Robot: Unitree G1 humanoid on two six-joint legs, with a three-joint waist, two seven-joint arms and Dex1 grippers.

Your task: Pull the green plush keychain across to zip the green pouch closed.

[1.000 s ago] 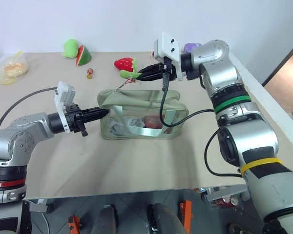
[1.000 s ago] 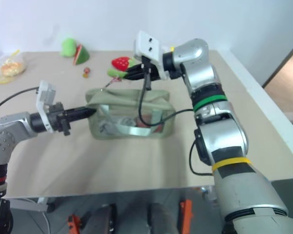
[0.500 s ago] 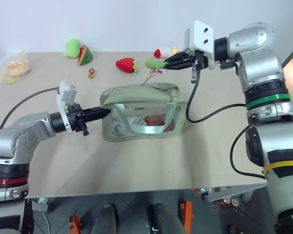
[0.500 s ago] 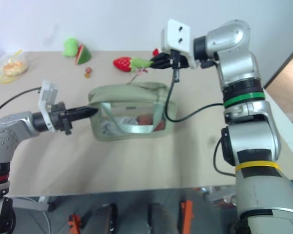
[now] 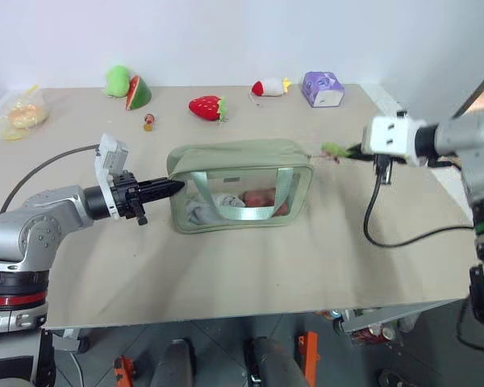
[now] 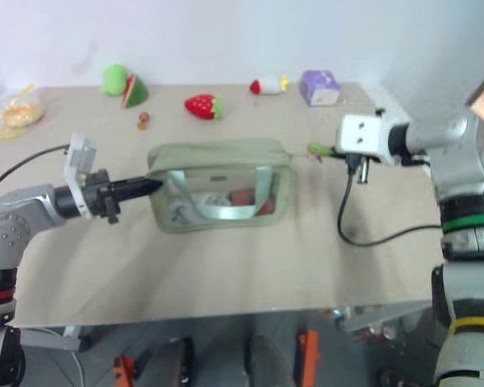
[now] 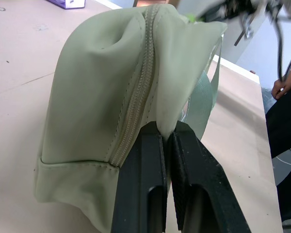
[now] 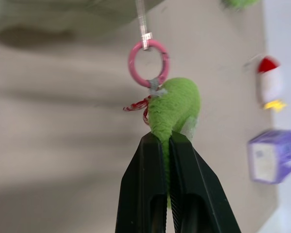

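The green pouch (image 5: 242, 185) lies mid-table, pale sage with a clear side panel and a strap. Its zipper (image 7: 140, 82) runs closed along the top ridge in the left wrist view. My left gripper (image 5: 173, 187) is shut on the fabric at the pouch's left end (image 7: 167, 133). Just past the pouch's right end, the green plush keychain (image 5: 332, 149) hangs in the air, a small lime plush (image 8: 177, 107) on a pink ring (image 8: 149, 63). My right gripper (image 8: 166, 138) is shut on it, and a thin link leads from the ring back toward the pouch.
Along the table's far edge sit a strawberry plush (image 5: 207, 107), a green and watermelon plush (image 5: 127, 86), a white-and-red toy (image 5: 269, 87) and a purple box (image 5: 322, 88). A clear bag (image 5: 16, 117) lies far left. The table's right edge (image 5: 436, 173) is near my right gripper.
My right gripper carried the keychain rightward and down, from above the pouch's left end to beyond its right end, and the top has closed behind it. The left gripper held still.
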